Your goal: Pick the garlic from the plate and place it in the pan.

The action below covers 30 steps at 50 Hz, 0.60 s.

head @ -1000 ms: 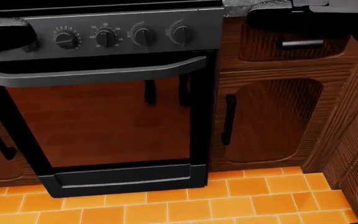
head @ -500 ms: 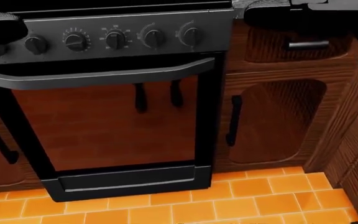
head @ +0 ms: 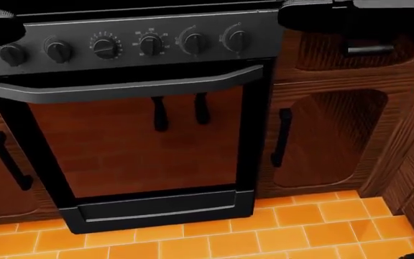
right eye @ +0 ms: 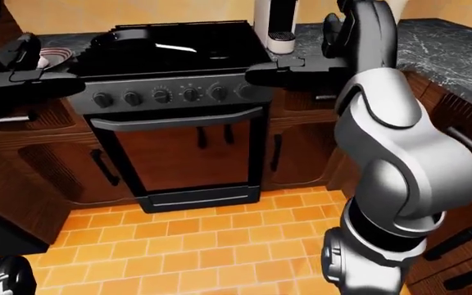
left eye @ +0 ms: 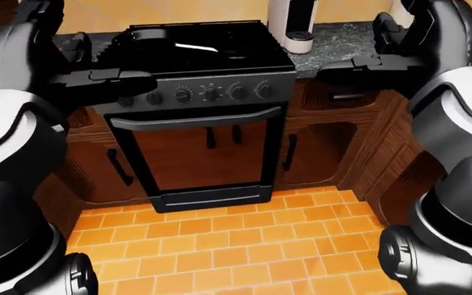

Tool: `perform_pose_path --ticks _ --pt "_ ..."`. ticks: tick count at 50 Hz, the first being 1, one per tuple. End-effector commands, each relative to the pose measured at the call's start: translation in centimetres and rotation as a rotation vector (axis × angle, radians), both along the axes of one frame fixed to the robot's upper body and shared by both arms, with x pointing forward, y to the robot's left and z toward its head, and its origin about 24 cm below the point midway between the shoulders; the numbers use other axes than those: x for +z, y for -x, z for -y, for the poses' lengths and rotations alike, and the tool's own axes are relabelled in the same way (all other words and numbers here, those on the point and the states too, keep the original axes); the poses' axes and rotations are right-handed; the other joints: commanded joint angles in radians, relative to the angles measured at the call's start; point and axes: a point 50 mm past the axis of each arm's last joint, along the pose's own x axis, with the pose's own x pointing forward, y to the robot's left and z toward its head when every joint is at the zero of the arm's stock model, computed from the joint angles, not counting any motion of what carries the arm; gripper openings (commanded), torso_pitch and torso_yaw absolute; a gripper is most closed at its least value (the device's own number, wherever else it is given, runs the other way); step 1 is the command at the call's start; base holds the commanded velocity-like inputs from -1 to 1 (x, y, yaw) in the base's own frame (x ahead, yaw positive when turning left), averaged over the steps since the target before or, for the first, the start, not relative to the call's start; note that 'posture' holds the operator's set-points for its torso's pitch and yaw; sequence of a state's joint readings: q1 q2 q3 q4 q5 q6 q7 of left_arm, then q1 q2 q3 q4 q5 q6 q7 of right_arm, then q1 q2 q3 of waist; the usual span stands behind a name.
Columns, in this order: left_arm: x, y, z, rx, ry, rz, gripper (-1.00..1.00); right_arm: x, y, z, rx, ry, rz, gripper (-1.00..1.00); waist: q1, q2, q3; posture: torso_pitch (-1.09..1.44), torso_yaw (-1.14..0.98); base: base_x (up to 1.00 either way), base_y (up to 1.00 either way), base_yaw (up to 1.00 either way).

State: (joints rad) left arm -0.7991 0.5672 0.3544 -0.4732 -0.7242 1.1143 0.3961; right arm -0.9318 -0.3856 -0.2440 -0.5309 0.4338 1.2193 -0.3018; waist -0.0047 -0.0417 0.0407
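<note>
A black pan (right eye: 126, 37) sits on the black stove top (right eye: 195, 52), toward its left in the right-eye view. At the far left of that view a pale plate (right eye: 57, 56) rests on the dark counter, and a small pale lump on it (right eye: 43, 62), likely the garlic, is partly hidden behind my left hand. My left hand (left eye: 109, 78) hovers open with flat fingers over the stove's left corner. Open too, my right hand (left eye: 352, 64) floats over the counter to the right of the stove. Neither holds anything.
The head view looks down at the oven door (head: 135, 140), its handle (head: 128, 86) and a row of knobs (head: 149, 44). A white coffee machine (left eye: 291, 24) stands right of the stove. Wooden cabinets (head: 322, 135) flank the oven above an orange tiled floor (left eye: 220, 246).
The whole head view has shifted: the oven and knobs now sit further right in the picture, so the camera moved left. Both hands keep their places at the top corners.
</note>
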Motion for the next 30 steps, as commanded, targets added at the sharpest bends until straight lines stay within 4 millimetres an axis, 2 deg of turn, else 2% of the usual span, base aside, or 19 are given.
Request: perform_pose_path --ticks 1,3,5,9,11,12,13,14,15,16,18,24,26,27,28,29,30 --pt "1.11 0.45 0.06 -0.004 -0.005 0.064 1.00 0.99 0.40 0.14 -0.009 -0.006 0.058 1.00 -0.001 0.002 -0.019 0.00 0.00 0.00 0.15 0.00" --pt "1.09 0.46 0.07 -0.005 -0.003 0.064 1.00 1.05 0.47 0.13 -0.008 -0.006 0.058 1.00 0.005 -0.005 -0.020 0.00 0.00 0.00 0.14 0.00" --pt "1.10 0.47 0.07 -0.006 -0.003 0.065 1.00 1.03 0.50 0.13 -0.007 -0.006 0.057 1.00 0.005 0.007 -0.027 0.00 0.00 0.00 0.15 0.00" --pt "1.22 0.53 0.05 -0.005 0.000 0.065 1.00 1.04 0.45 0.17 -0.007 -0.007 0.057 1.00 0.007 0.042 -0.011 0.00 0.00 0.00 0.14 0.00" --pt "1.29 0.59 0.09 -0.009 0.002 0.066 1.00 1.08 0.47 0.16 -0.008 -0.008 0.058 1.00 0.001 0.076 -0.010 0.00 0.00 0.00 0.15 0.00" --pt "1.22 0.53 0.04 -0.009 0.003 0.066 1.00 1.07 0.47 0.19 -0.009 -0.009 0.059 1.00 -0.003 0.103 -0.014 0.00 0.00 0.00 0.15 0.00" --pt "1.18 0.50 0.00 -0.008 0.003 0.066 1.00 1.03 0.42 0.24 -0.010 -0.009 0.059 1.00 -0.005 0.145 -0.026 0.00 0.00 0.00 0.14 0.00" --pt "1.20 0.51 0.00 -0.008 0.004 0.067 1.00 1.04 0.43 0.21 -0.009 -0.009 0.059 1.00 -0.002 0.126 -0.024 0.00 0.00 0.00 0.15 0.00" --pt "1.28 0.56 0.02 -0.009 0.005 0.068 1.00 1.04 0.41 0.19 -0.009 -0.010 0.059 1.00 -0.001 0.124 -0.014 0.00 0.00 0.00 0.14 0.00" --pt "1.29 0.55 0.03 -0.012 0.009 0.069 1.00 1.01 0.35 0.21 -0.009 -0.010 0.058 1.00 -0.003 0.121 -0.013 0.00 0.00 0.00 0.15 0.00" --pt "1.30 0.56 0.00 -0.010 0.009 0.069 1.00 1.05 0.41 0.24 -0.009 -0.011 0.058 1.00 -0.002 0.098 -0.019 0.00 0.00 0.00 0.15 0.00" --pt "1.33 0.59 -0.05 -0.010 0.010 0.072 1.00 1.04 0.43 0.20 -0.007 -0.012 0.059 1.00 -0.001 0.041 -0.013 0.00 0.00 0.00 0.14 0.00" --pt "1.35 0.63 -0.04 -0.010 0.010 0.073 1.00 0.98 0.37 0.20 -0.007 -0.011 0.059 1.00 0.002 0.002 -0.018 0.00 0.00 0.00 0.12 0.00" --pt "1.36 0.63 -0.04 -0.010 0.009 0.073 1.00 0.99 0.40 0.20 -0.007 -0.011 0.059 1.00 0.003 -0.030 -0.028 0.00 0.00 0.00 0.13 0.00" --pt "1.33 0.63 -0.06 -0.010 0.010 0.073 1.00 1.01 0.43 0.19 -0.007 -0.011 0.059 1.00 -0.003 0.015 -0.019 0.00 0.00 0.00 0.12 0.00" --pt "1.35 0.62 -0.02 -0.010 0.009 0.076 1.00 1.06 0.47 0.20 -0.008 -0.011 0.060 1.00 0.005 -0.004 -0.021 0.00 0.00 0.00 0.12 0.00" --pt "1.33 0.59 0.00 -0.011 0.009 0.076 1.00 1.05 0.45 0.21 -0.008 -0.011 0.060 1.00 0.004 -0.005 -0.025 0.00 0.00 0.00 0.12 0.00"
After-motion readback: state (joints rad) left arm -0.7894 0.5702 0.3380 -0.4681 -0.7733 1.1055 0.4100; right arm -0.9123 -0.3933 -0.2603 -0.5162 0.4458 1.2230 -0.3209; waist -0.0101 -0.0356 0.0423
